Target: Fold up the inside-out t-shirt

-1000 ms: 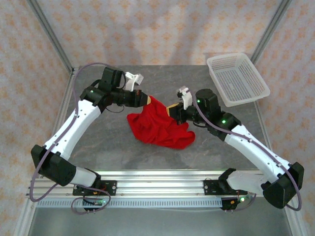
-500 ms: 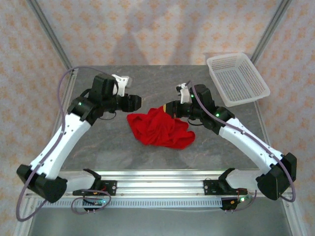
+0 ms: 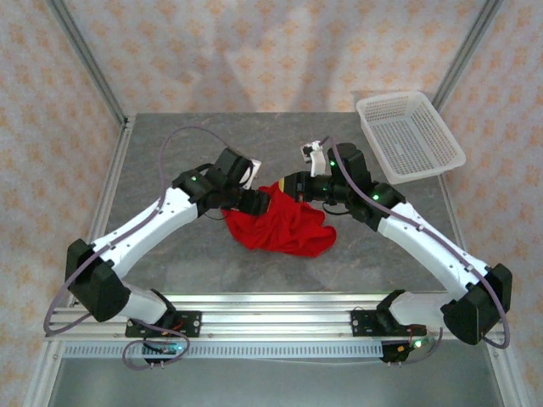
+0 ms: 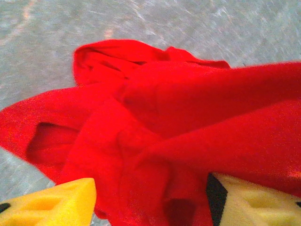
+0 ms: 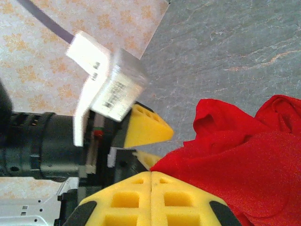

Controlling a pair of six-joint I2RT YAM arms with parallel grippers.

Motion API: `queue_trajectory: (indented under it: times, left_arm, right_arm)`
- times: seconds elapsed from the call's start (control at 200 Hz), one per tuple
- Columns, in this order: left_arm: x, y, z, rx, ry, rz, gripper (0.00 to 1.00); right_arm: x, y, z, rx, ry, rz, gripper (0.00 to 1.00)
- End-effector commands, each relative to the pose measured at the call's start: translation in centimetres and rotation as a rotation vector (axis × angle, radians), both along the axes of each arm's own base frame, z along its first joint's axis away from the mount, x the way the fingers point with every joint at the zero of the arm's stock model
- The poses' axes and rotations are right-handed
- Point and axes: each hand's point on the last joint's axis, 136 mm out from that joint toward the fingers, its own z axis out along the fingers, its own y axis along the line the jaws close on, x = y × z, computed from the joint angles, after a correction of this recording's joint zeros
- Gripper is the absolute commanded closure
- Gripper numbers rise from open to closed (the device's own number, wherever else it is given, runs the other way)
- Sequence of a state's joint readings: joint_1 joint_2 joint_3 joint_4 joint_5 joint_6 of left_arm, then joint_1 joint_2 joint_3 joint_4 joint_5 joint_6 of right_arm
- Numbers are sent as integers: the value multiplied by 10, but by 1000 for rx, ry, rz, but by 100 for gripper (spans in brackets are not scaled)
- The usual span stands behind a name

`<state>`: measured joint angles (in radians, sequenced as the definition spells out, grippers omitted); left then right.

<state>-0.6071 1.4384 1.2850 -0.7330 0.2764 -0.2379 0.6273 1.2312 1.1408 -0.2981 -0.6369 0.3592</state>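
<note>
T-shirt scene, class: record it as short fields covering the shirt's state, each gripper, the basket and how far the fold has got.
t-shirt: red, crumpled in a heap near the middle of the table, not spread flat
left gripper: open, fingers either side of a bunch of fabric at the heap's left
right gripper: shut, apparently pinching the heap's far edge
basket: white mesh, empty, far right corner, apart from the shirt
fold progress: no fold made yet
</note>
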Motion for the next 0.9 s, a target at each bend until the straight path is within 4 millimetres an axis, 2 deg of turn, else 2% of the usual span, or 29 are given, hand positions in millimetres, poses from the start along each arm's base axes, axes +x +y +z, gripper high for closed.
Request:
queue_trajectory:
  times: [0.0,0.1,0.275,0.375,0.42,0.465,0.495,0.57,0.62,0.656,0.711,0.791,0.891]
  left_arm:
    - [-10,-17,-9,-49,28,-124,31]
    - [-9,-9,-22,-7,28,-107,26]
    - [1,-2,-30,85,-10,-99,21]
    - [10,5,-31,157,-52,-94,23]
    - [12,5,-32,167,-62,-103,28]
    - [11,4,-36,177,-45,-122,35]
    - [6,-1,-41,169,-17,-155,36]
    - [-13,-17,-50,91,82,-247,35]
    - [-24,-27,-50,12,124,-269,32]
    - [-32,-35,-46,-57,139,-283,31]
    - [-43,-45,-42,-128,159,-308,29]
    - [-61,-55,-45,-108,183,-369,28]
    - [-66,-58,-65,48,175,-373,26]
  right_arm:
    - [-2,-2,14,27,-33,2,100]
    - [-2,-2,15,27,-31,2,100]
    - [-1,-1,13,24,-27,-2,100]
    - [2,-4,9,5,-14,-24,100]
    - [4,-8,4,-19,-7,-46,100]
    - [7,-15,-6,-66,7,-88,100]
    - [12,-24,-15,-117,16,-136,100]
    - [20,-63,-45,-299,53,-313,98]
    - [11,-72,-61,-378,50,-281,93]
    - [0,-73,-75,-426,48,-224,86]
    - [-15,-80,-106,-515,89,-191,77]
    - [-35,-88,-120,-500,131,-186,73]
    - [-38,-104,-128,-448,142,-311,68]
